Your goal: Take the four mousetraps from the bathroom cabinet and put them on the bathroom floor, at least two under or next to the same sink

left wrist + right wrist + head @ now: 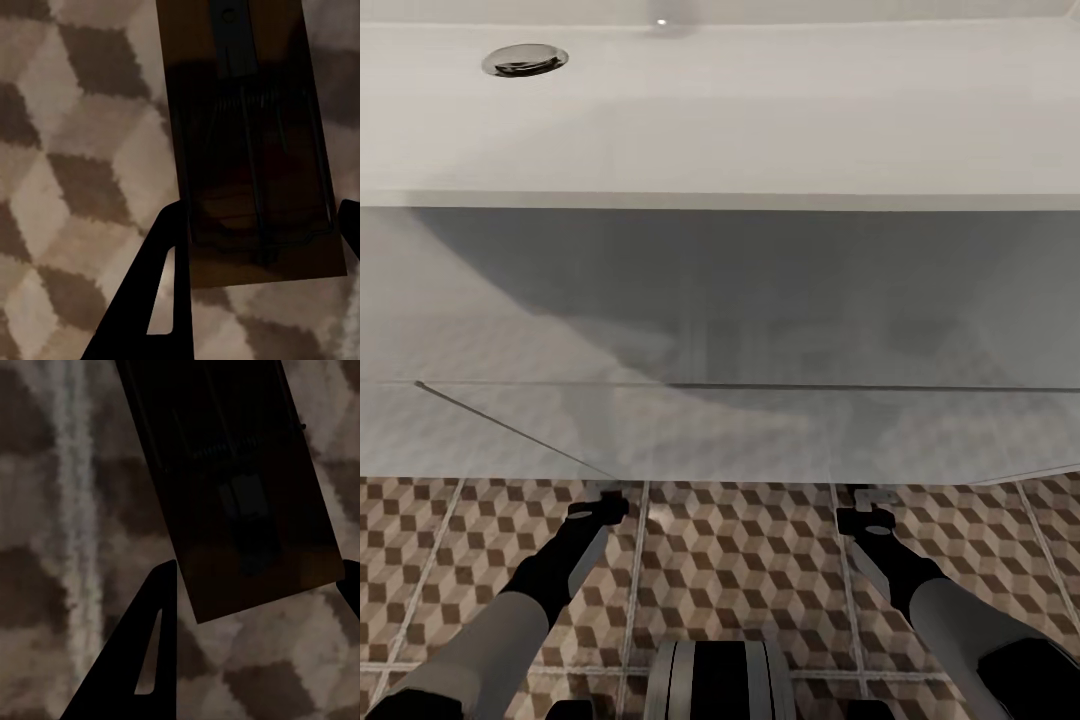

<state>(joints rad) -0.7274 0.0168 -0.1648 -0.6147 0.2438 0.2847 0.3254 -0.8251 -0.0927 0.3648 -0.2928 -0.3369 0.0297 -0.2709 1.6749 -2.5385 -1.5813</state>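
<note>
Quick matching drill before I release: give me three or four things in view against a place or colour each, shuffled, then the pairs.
1. sink drain
2. left gripper
3. right gripper
4. mousetrap

A. dark brown, between two black fingers
B. chrome, in the white basin
C. low over the floor, toward the robot's right
D. low over the floor, toward the robot's left

1-B, 2-D, 3-C, 4-A

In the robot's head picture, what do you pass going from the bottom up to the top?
Robot's trunk → patterned bathroom floor → white drawer unit front → sink basin → metal drain.
</note>
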